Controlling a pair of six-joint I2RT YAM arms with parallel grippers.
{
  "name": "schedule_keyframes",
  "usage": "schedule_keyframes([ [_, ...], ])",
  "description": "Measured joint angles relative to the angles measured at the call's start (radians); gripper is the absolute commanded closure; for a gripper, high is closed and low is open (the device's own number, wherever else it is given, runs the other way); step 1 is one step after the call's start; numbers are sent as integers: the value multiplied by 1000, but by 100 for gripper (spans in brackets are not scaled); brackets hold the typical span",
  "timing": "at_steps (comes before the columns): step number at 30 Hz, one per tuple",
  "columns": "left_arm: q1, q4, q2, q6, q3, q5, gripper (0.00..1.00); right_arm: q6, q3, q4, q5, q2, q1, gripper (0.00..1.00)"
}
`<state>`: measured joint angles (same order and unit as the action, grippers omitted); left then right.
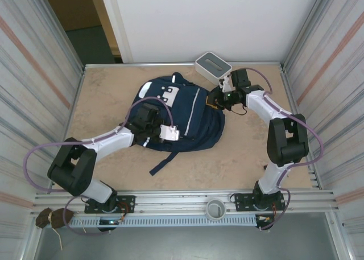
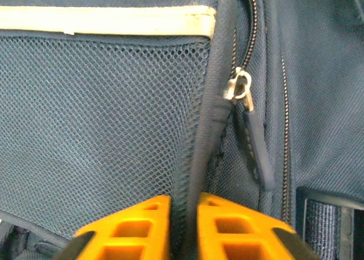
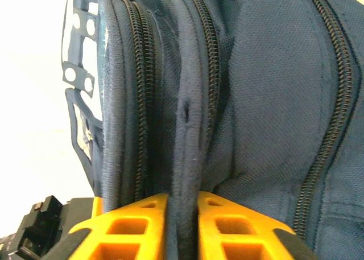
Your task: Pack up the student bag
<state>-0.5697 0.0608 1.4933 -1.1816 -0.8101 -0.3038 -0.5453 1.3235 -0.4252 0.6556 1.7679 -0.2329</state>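
The student bag [image 1: 182,115], navy with white patches and thin pale strips, lies flat in the middle of the table. My left gripper [image 1: 149,119] sits on the bag's left side, shut on a dark piped seam [image 2: 200,152] beside the mesh pocket [image 2: 102,118]; a metal zip pull [image 2: 239,89] hangs just right of that seam. My right gripper [image 1: 219,98] is at the bag's upper right edge, shut on a padded navy fabric ridge [image 3: 190,152] between two zipper tracks. In the wrist views the orange fingers [image 2: 142,228] [image 3: 136,228] press the fabric from both sides.
A white-grey rectangular box [image 1: 212,66] stands at the back of the table, just beyond the right gripper. A loose dark strap [image 1: 166,162] trails from the bag toward the front. Metal walls close in on both sides, with tan tabletop in front of the bag.
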Motion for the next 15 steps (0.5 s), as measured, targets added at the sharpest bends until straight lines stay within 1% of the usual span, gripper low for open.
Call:
schedule_keyframes([
  [2, -4, 15, 0, 42, -20, -2, 100, 0, 7, -6, -3, 0, 3, 71],
  [3, -5, 23, 0, 72, -32, -4, 100, 4, 11, -12, -8, 0, 6, 68],
  [5, -8, 28, -2, 131, -48, -18, 100, 11, 19, -37, -34, -1, 15, 64],
  [7, -8, 19, -13, 204, -50, -37, 100, 21, 21, -70, -89, -12, 25, 59],
  [9, -8, 6, -29, 286, -50, -58, 100, 30, 0, -100, -159, -55, 29, 52],
  [11, -8, -12, -48, 360, -44, -77, 100, 28, -57, -100, -225, -141, 23, 45],
  [12, -8, -17, -57, 392, -41, -85, 100, 29, -93, -95, -252, -193, 16, 43],
  [15, -8, -40, -79, 488, -26, -114, 100, 21, -226, -67, -348, -401, -64, 40],
])
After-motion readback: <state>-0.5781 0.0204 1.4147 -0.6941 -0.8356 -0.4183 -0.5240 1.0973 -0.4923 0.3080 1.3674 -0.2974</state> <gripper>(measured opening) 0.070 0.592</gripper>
